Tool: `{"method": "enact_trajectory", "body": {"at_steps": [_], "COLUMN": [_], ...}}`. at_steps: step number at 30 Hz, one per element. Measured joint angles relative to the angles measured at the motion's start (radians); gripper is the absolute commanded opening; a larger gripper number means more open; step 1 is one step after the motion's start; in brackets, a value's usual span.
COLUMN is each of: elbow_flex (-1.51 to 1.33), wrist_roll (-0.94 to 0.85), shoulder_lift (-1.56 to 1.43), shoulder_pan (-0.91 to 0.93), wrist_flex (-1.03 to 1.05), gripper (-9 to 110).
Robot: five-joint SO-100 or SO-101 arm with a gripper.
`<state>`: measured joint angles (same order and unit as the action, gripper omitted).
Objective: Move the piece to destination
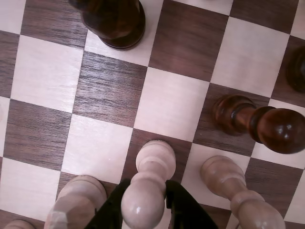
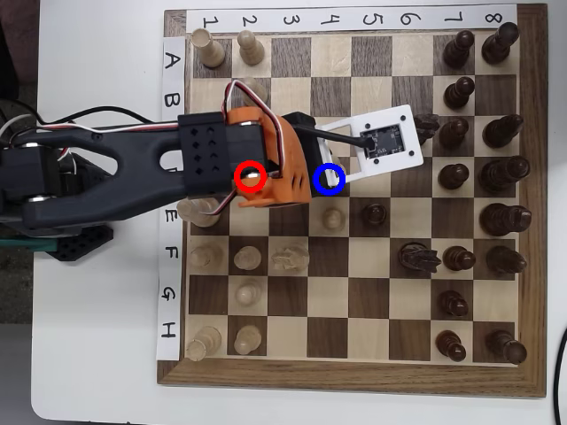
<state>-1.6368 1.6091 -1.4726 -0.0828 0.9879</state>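
The piece [image 1: 151,179], a pale cream pawn, stands on a dark square [image 1: 139,145] at the bottom centre of the wrist view. My gripper [image 1: 147,187] is shut on it, one black finger [image 1: 114,210] at each side of its head. In the overhead view the gripper [image 2: 324,174] sits over the destination, a dark square marked by a blue ring [image 2: 317,179]. A bit of the pale piece [image 2: 333,181] shows inside the ring. I cannot tell whether its base touches the board.
A dark pawn [image 1: 259,123] stands close at the right, and a dark piece [image 1: 114,19] is ahead. A pale pawn and a bigger pale piece flank the gripper. In the overhead view a pale pawn [image 2: 331,218] and a dark pawn [image 2: 375,212] stand beside the destination. A red ring [image 2: 251,176] overlies the arm.
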Motion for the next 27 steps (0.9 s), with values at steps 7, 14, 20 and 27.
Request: {"method": "enact_trajectory", "body": {"at_steps": [7,14,20,27], "elbow_flex": [0.000,-0.002,-0.011,-0.014], "wrist_roll": [-0.021,-0.041,-0.055,-0.057], "shoulder_lift": [0.003,0.003,0.003,0.002], "shoulder_pan": [0.000,-0.002,0.000,0.000], "wrist_flex": [0.000,-0.003,-0.003,-0.003], "gripper": [15,22,24,21]}}
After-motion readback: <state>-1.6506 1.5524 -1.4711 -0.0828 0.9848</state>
